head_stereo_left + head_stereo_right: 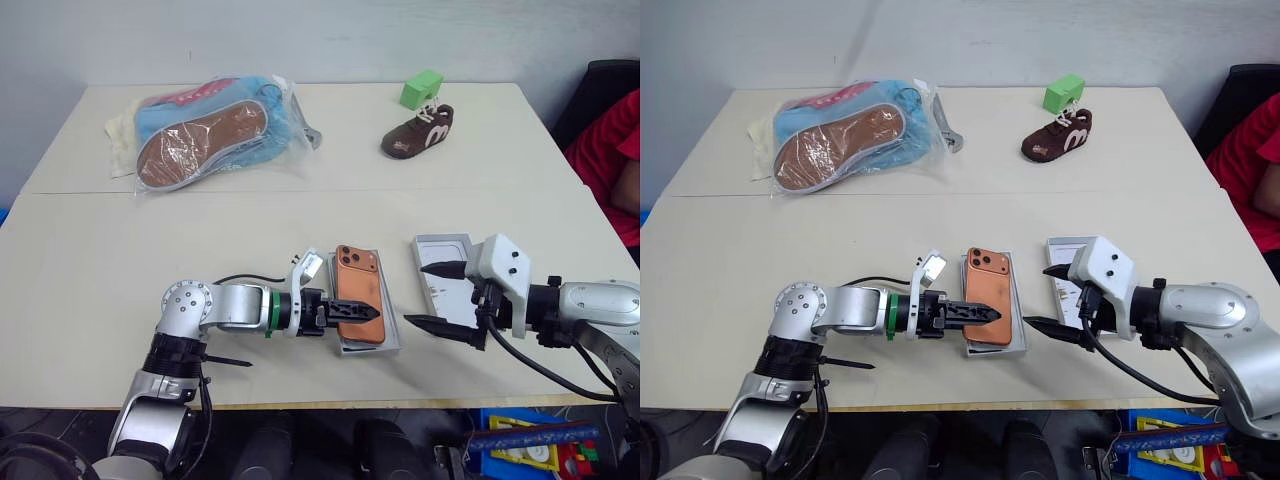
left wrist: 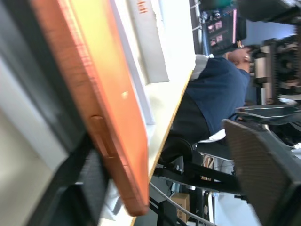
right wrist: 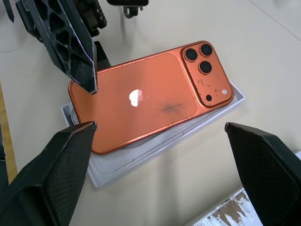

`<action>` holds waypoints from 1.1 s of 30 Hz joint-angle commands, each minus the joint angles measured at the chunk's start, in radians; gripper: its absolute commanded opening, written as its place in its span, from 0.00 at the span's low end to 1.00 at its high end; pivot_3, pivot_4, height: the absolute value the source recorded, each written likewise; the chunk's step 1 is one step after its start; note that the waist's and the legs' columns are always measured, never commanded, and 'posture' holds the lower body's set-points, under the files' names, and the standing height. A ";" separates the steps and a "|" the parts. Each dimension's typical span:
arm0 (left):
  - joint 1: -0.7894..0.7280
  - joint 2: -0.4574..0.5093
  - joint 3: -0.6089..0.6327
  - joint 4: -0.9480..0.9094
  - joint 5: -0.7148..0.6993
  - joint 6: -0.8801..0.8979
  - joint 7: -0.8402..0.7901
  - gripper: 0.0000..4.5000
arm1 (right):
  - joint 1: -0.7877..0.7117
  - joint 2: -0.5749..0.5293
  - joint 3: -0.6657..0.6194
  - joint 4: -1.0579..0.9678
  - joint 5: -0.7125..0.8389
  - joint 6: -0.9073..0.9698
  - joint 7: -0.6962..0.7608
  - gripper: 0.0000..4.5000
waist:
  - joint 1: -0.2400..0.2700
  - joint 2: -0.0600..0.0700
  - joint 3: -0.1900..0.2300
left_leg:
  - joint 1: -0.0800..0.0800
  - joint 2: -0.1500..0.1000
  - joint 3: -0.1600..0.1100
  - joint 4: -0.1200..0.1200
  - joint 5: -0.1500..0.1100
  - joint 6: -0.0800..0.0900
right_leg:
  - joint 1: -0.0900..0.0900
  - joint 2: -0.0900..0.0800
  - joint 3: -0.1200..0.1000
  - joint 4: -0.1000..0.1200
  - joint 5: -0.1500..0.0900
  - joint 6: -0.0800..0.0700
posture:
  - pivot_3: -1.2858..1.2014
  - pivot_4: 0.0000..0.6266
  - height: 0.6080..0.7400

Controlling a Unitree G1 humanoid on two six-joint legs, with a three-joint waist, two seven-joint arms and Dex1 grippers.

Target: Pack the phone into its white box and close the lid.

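Lying askew on white box (image 3: 117,169), near table's front edge: orange phone (image 3: 146,101), long axis front-to-back. L gripper (image 1: 980,315) fingers over phone, parted, not pinching. R gripper (image 1: 440,296) spread wide, just beside, above lid (image 1: 440,250).

The phone (image 3: 146,99), orange, lies back up and askew on the white box (image 3: 141,160) near the table's front edge, camera cluster at the far end. The lid (image 1: 440,262) lies open-side up just right.
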 commanded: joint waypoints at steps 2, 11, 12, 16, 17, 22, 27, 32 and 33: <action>-0.041 0.045 -0.024 -0.054 0.006 0.033 -0.103 0.99 | 0.007 -0.007 -0.012 -0.021 0.015 -0.025 -0.017 1.00 | -0.002 0.000 0.000 | 0.000 0.000 0.000 0.000 0.000 0.000 | 0.000 0.000 0.000 0.000 0.000 0.000 | 0.52 0.24 1.00; -0.061 0.268 -0.039 -0.272 0.270 0.033 -0.433 0.99 | 0.022 -0.016 -0.012 -0.018 -0.012 0.060 -0.126 1.00 | -0.003 0.000 0.001 | 0.000 0.000 0.000 -0.001 0.000 0.000 | -0.001 0.000 0.001 0.000 0.000 -0.001 | 0.52 0.24 1.00; -0.048 0.324 -0.042 -0.326 0.324 0.001 -0.521 0.99 | 0.017 -0.006 -0.010 -0.020 -0.015 0.101 -0.170 1.00 | -0.005 0.000 0.001 | 0.000 0.000 0.000 -0.002 0.000 0.000 | -0.001 0.000 0.001 -0.001 0.000 -0.001 | 0.52 0.24 1.00; 0.032 0.545 -0.102 -0.493 0.629 -0.302 -0.929 0.99 | 0.011 0.027 0.002 -0.041 -0.008 0.209 -0.281 1.00 | -0.006 0.001 0.002 | 0.000 0.001 0.002 -0.006 0.001 -0.001 | -0.004 0.000 0.003 -0.001 -0.001 -0.004 | 0.52 0.24 1.00; 0.068 0.593 -0.102 -0.505 0.726 -0.434 -1.037 0.99 | 0.005 0.058 0.006 -0.044 -0.007 0.247 -0.326 1.00 | -0.004 0.001 0.002 | 0.000 0.002 0.003 -0.007 0.001 -0.002 | -0.004 0.000 0.003 -0.002 -0.001 -0.005 | 0.52 0.24 1.00; 0.187 0.633 -0.049 -0.436 1.006 -0.895 -1.319 1.00 | -0.024 0.215 0.035 -0.012 -0.052 0.361 -0.520 0.91 | -0.002 0.003 0.003 | -0.001 0.003 0.003 -0.010 0.000 -0.002 | -0.004 -0.001 0.002 -0.008 0.000 -0.007 | 0.52 0.24 1.00; 0.200 0.545 -0.006 -0.398 1.087 -1.037 -1.336 1.00 | -0.019 0.283 0.087 0.024 -0.110 0.389 -0.615 0.55 | 0.000 0.004 0.003 | -0.005 0.003 0.001 -0.010 -0.001 0.001 | -0.006 -0.002 0.001 -0.010 0.001 -0.006 | 0.52 0.24 1.00; 0.220 0.518 0.022 -0.397 1.126 -1.074 -1.353 1.00 | -0.003 0.329 0.104 0.027 -0.134 0.397 -0.657 0.15 | -0.006 0.004 0.003 | -0.006 0.002 0.001 -0.009 -0.001 0.001 | -0.006 -0.001 0.001 -0.008 0.001 -0.005 | 0.52 0.24 1.00; 0.228 0.518 0.027 -0.399 1.128 -1.076 -1.358 1.00 | -0.001 0.325 0.102 0.017 -0.135 0.396 -0.656 0.08 | -0.007 0.004 0.003 | -0.005 0.002 0.001 -0.009 -0.001 0.001 | -0.006 -0.001 0.001 -0.008 0.001 -0.005 | 0.52 0.24 1.00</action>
